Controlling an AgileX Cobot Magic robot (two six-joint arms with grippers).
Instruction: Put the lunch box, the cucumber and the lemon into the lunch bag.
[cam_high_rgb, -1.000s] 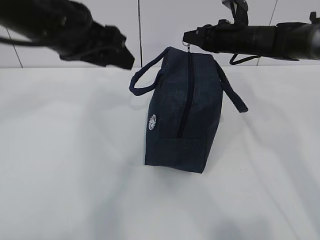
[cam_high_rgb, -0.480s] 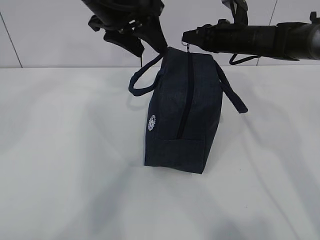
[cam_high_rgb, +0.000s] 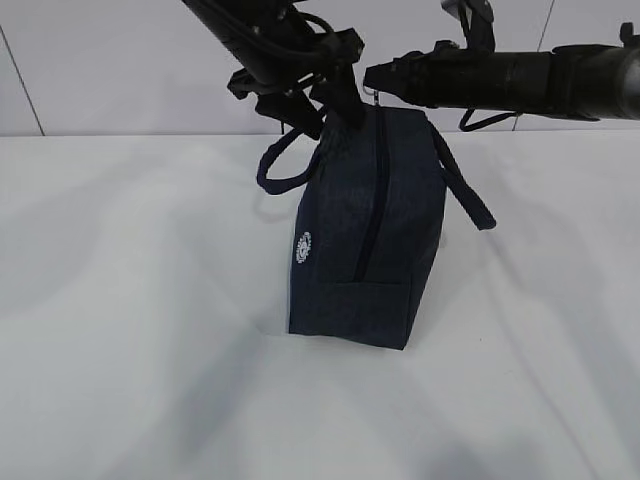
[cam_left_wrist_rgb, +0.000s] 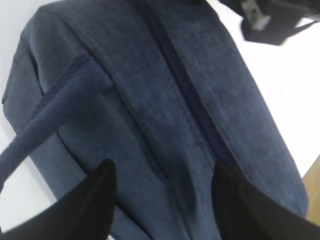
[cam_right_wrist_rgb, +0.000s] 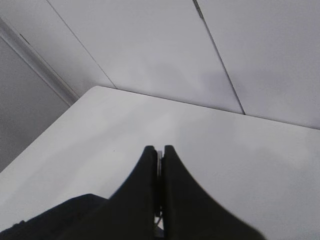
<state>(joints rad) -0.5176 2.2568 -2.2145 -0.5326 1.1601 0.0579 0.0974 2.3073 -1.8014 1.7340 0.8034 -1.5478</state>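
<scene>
Boxy navy fabric lunch bag (cam_high_rgb: 365, 225) on white tabletop (cam_high_rgb: 140, 350) — left hand (cam_high_rgb: 322, 112) wide over it, right hand (cam_high_rgb: 372, 80) pinching zipper's silver ring pull (cam_high_rgb: 373, 96).

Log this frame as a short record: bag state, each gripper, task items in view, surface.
bag: lunch bag standing on the white table, zipper line looks closed
left gripper: open, fingers spread over the bag's top fabric beside the handle
right gripper: shut, at the bag's top end; appears pinched on the zipper pull, contact not clear
lunch box, cucumber, lemon: none visible in any view
</scene>
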